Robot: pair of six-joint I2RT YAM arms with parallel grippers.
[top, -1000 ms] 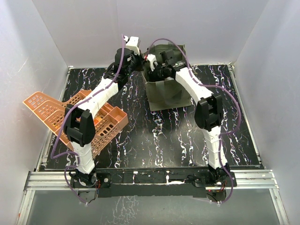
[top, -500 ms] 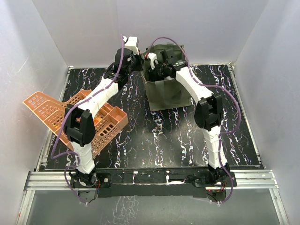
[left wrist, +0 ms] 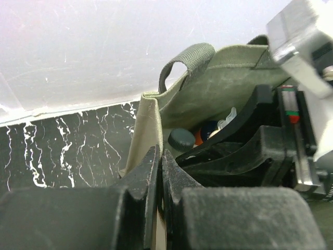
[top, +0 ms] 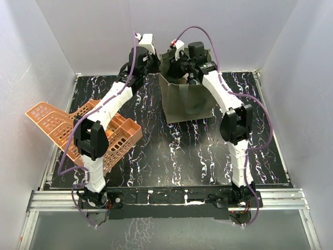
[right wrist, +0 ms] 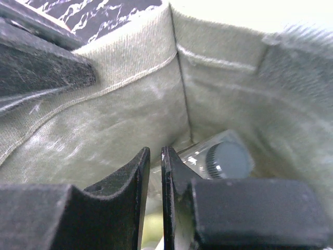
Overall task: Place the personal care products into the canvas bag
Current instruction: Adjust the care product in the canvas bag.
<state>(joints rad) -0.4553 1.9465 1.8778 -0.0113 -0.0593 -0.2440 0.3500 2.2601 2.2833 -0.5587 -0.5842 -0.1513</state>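
Observation:
The olive canvas bag (top: 187,101) stands at the back of the table. My left gripper (top: 157,66) is shut on the bag's left rim; in the left wrist view the fabric edge (left wrist: 145,117) runs down between the closed fingertips of the left gripper (left wrist: 160,152). My right gripper (top: 180,69) hangs over the bag's mouth. Seen from the right wrist, the right gripper (right wrist: 155,151) is almost closed with nothing gripped, inside the bag's walls (right wrist: 119,120). A clear bottle with a dark cap (right wrist: 226,159) lies in the bag. A dark cap (left wrist: 182,138) and orange, blue and white bits also show inside.
An orange lattice basket (top: 122,138) and a flat orange lattice piece (top: 49,122) lie at the left under the left arm. White walls close in the back and both sides. The right arm's black wrist (left wrist: 244,151) crowds the bag's opening.
The right gripper has risen from deep inside the bag to its mouth. The left gripper has pulled the rim upward, and the bag now stands taller and more open.

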